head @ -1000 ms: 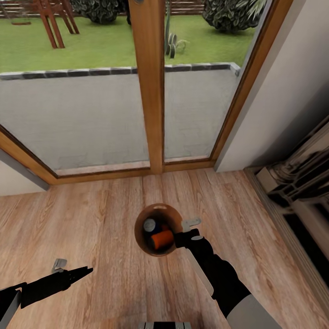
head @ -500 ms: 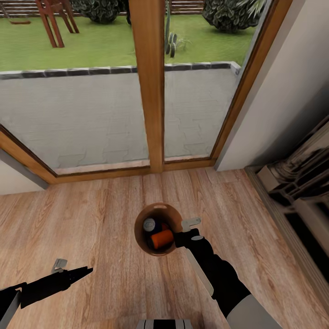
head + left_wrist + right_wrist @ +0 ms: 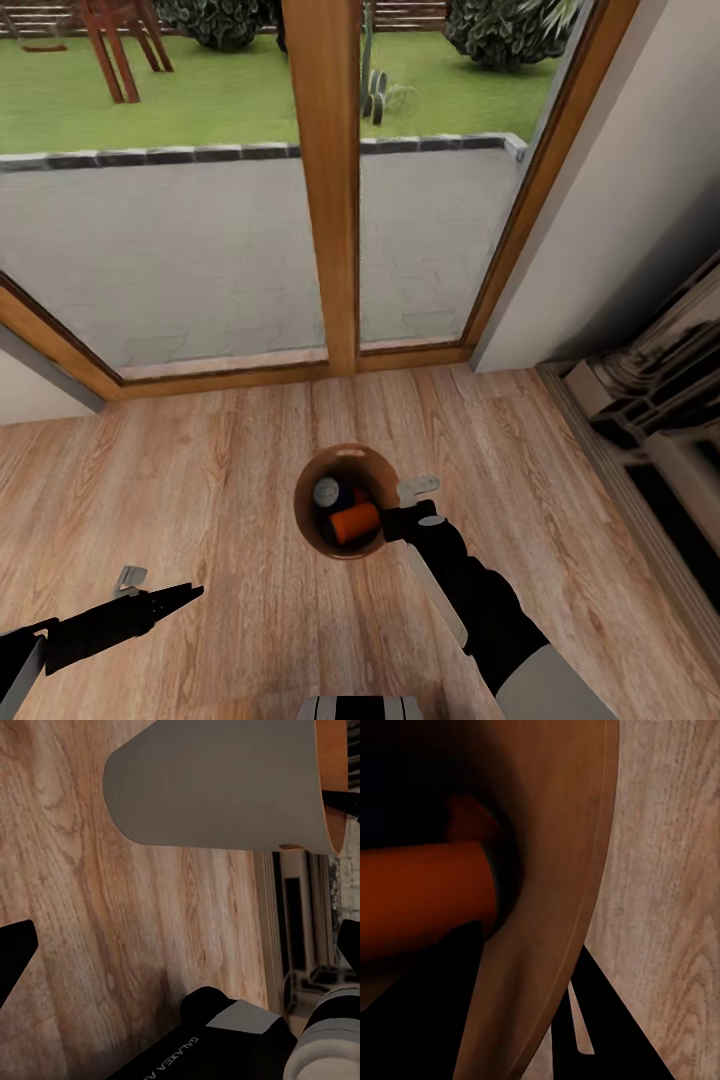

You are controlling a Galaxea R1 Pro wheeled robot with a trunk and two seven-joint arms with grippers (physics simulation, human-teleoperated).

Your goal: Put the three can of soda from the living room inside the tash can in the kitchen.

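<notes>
The trash can [image 3: 312, 535] stands on the wood floor, pale grey outside [image 3: 217, 787] and brown inside [image 3: 562, 870]. In it lie a dark blue can of soda with a silver top [image 3: 327, 492] and an orange can [image 3: 355, 522]; a second orange can [image 3: 361, 497] peeks out behind. The orange can [image 3: 420, 896] shows close in the right wrist view. My right gripper [image 3: 392, 518] is closed on the bin's right rim, one finger [image 3: 592, 1020] outside the wall. My left gripper [image 3: 185, 596] hangs open and empty low to the bin's left, its fingertips [image 3: 15, 956] far apart.
Wood-framed glass doors [image 3: 325, 200] rise just beyond the bin, with a patio and lawn outside. An off-white wall [image 3: 620, 200] and grey cabinets [image 3: 660, 420] close in the right side. Pale wood floor [image 3: 200, 480] spreads to the left.
</notes>
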